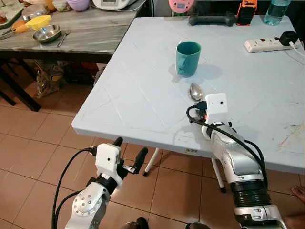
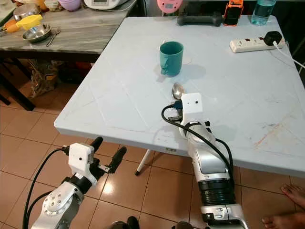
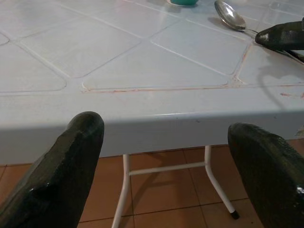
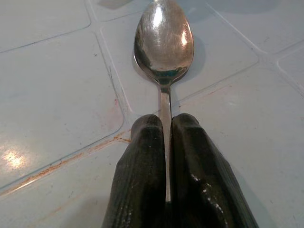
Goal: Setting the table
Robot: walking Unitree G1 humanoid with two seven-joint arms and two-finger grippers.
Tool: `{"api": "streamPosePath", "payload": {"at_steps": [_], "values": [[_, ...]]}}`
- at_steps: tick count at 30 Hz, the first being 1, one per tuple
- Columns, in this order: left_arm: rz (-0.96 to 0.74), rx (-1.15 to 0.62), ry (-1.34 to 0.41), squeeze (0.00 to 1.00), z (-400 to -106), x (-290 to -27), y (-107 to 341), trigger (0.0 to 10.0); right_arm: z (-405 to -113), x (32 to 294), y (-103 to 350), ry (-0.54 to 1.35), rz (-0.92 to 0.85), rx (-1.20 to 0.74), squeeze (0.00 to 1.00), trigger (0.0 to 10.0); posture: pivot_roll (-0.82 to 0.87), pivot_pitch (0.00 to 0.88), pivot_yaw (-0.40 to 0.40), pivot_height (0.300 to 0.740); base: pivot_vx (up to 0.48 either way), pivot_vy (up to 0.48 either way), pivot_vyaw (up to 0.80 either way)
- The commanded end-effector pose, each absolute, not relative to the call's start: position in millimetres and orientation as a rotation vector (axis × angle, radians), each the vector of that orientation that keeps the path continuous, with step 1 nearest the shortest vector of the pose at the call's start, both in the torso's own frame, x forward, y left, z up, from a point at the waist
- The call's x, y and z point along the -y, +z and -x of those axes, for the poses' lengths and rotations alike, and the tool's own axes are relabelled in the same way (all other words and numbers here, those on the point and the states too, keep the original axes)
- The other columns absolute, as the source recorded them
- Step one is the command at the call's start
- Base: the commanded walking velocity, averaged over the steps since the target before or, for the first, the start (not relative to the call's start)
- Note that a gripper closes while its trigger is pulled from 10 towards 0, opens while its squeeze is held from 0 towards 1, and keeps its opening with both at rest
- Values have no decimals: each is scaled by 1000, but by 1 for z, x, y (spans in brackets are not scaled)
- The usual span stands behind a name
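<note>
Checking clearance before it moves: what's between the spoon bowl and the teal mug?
Nothing: in the left eye view only bare table separates the spoon, held by the right gripper, from the teal mug.

Both eye views look steeply down from the head onto the surface (image 1: pixel 143 86); each wrist view skims low across it, sharing the spoon (image 4: pixel 164 40).

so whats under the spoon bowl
The spoon bowl lies over the pale blue table, its handle pinched between the right gripper fingers. Whether the bowl touches the surface is hidden underneath.

Spoon (image 4: pixel 164 42) handle hidden between right hand (image 4: pixel 166 142) fingers; bottle (image 1: pixel 276 10) top cut off.
</note>
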State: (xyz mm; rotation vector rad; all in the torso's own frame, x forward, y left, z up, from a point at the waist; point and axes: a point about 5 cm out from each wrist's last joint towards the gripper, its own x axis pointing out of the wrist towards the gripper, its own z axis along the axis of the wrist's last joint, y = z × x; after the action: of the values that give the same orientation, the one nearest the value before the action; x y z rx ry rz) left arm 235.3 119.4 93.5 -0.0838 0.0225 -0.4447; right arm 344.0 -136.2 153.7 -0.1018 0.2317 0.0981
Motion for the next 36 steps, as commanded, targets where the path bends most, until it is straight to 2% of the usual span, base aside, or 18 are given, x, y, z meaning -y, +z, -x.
{"api": "streamPosePath", "payload": {"at_steps": [1,17,21,36], "values": [[68,-51,-433,0,-233,-123,88,10000,-333,127,119,146,102,-404,0,0,-154,193,122,740,0,0,0],[63,-36,-419,0,-236,-125,91,10000,-329,126,112,148,89,-432,0,0,-151,185,125,740,0,0,0],[75,-3,-411,0,-239,-127,100,10000,-330,125,118,142,75,-385,0,0,-150,183,121,740,0,0,0],[192,18,-574,0,-235,-120,119,10000,-325,130,115,131,91,-355,0,0,-154,169,118,740,0,0,0]]}}
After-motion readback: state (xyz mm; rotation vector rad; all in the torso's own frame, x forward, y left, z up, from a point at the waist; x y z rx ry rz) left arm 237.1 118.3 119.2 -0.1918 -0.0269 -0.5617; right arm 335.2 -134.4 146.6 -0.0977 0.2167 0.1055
